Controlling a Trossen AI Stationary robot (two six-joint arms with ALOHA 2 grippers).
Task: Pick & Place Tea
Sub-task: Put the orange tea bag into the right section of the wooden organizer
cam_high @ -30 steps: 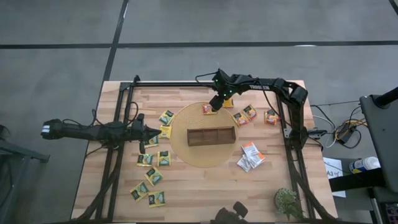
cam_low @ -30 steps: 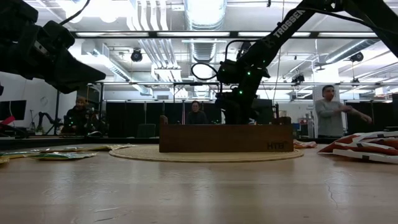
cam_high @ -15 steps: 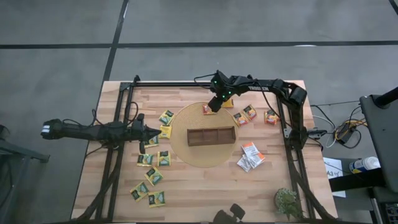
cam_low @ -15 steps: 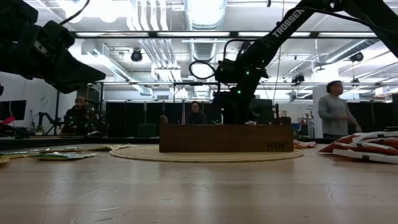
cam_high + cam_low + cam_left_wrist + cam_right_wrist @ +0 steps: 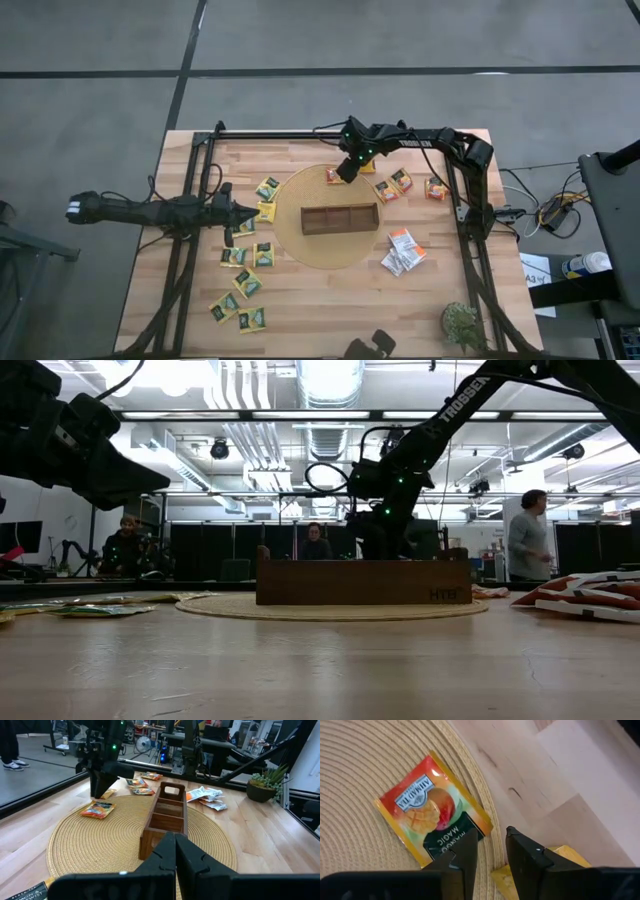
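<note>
Currently an orange tea packet (image 5: 432,817) is seen lying flat on the woven round mat (image 5: 300,243), near the mat's far edge, beside the wooden tray (image 5: 339,218) but not in it. The right gripper (image 5: 489,851) is held just above that packet's edge, its fingers (image 5: 525,854) parted by a narrow gap with nothing pinched between them; a yellow packet (image 5: 567,855) is glimpsed under it on the table (image 5: 330,320). More orange packets (image 5: 402,181) are scattered on the wood to the right of the mat, white-and-orange ones (image 5: 404,248) nearer the front right, and yellow-green ones (image 5: 250,255) to the left of the mat. The tray's three compartments are seen holding nothing. The left gripper (image 5: 175,851) is parked left of the mat, fingers pressed together, pointed toward the tray. A small plant (image 5: 463,322) is placed at the front right corner. People (image 5: 527,537) are seen in the room behind.
</note>
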